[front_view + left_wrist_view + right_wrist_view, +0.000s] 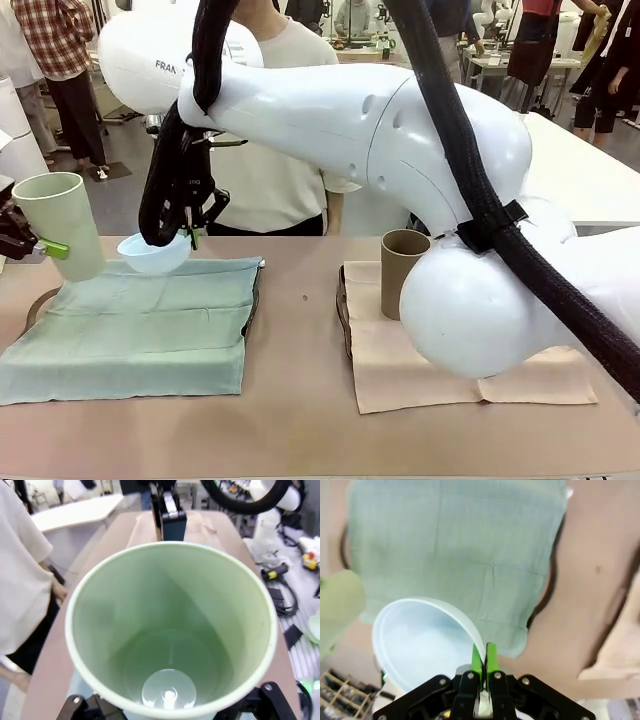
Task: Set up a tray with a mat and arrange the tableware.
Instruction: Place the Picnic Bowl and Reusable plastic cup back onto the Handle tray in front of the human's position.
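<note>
Green mat [140, 325] and beige mat [420, 375] laid, taupe tumbler [402, 270] placed at back left on beige; left fingers [55, 249] gripping pale green tumbler [58, 225], right fingers [483, 661] pinching light blue bowl [420, 645] rim, both unplaced.

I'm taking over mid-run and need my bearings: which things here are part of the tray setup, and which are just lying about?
In the job:
- pale green tumbler, held in the left hand
- light blue bowl, rim pinched by the right hand
- taupe tumbler on the beige mat
- green mat

Lying about:
- cables and tools beside the table
</note>
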